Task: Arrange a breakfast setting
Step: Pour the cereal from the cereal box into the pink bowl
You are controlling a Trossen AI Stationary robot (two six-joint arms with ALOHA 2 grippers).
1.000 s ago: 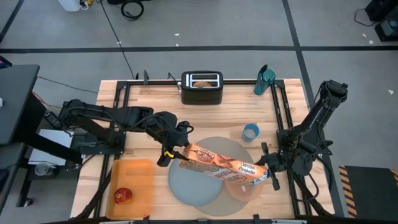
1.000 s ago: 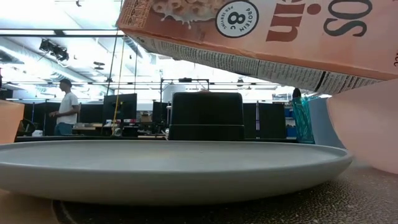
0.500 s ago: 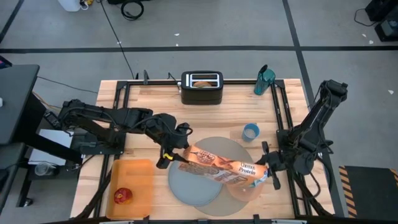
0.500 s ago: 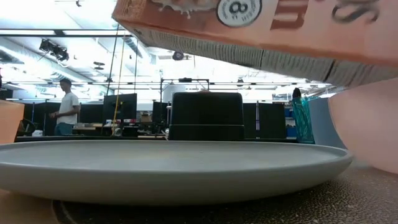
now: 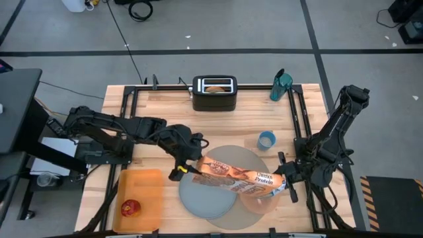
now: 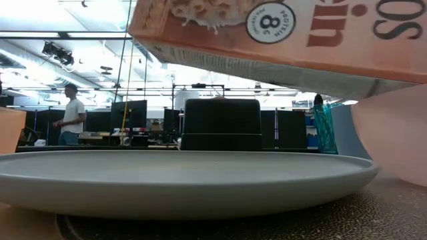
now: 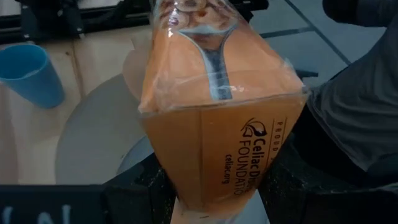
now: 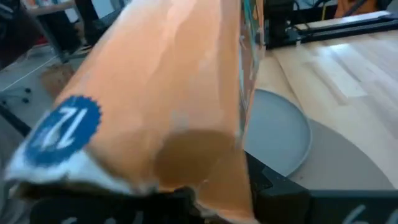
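Note:
An orange cereal box (image 5: pixel 239 176) hangs on its side between my two grippers, above the grey-blue plate (image 5: pixel 206 197) and the pink bowl (image 5: pixel 263 202), which rest on the round grey mat (image 5: pixel 232 155). My left gripper (image 5: pixel 186 170) is shut on the box's left end, and my right gripper (image 5: pixel 285 186) is shut on its right end. In the low view the box (image 6: pixel 280 33) is well clear of the plate (image 6: pixel 187 177). The bagel sits in the toaster (image 5: pixel 215 92). The red fruit (image 5: pixel 130 207) lies on the orange tray. The teal tumbler (image 5: pixel 280 84) stands at the far right. No spoon shows. My left gripper pinches the box's closed end (image 7: pixel 217 158) between its two fingers (image 7: pixel 142 193), one on each broad face, coming slanted down from the table's left. The box is lifted clear. My right gripper holds the box's other end (image 8: pixel 186 149) from the table's right; the box hides the contact.
A light blue cup (image 5: pixel 266 140) stands on the table just beyond the mat's far right. The black toaster is at the far middle. The orange tray (image 5: pixel 149 188) lies at the near left. A person stands in the room behind the table (image 6: pixel 69 115).
My left gripper has gone a little toward the table's near edge and right, taking the box's left end with it. The box's right end and my right gripper have stayed in place. The box stays clear of the plate.

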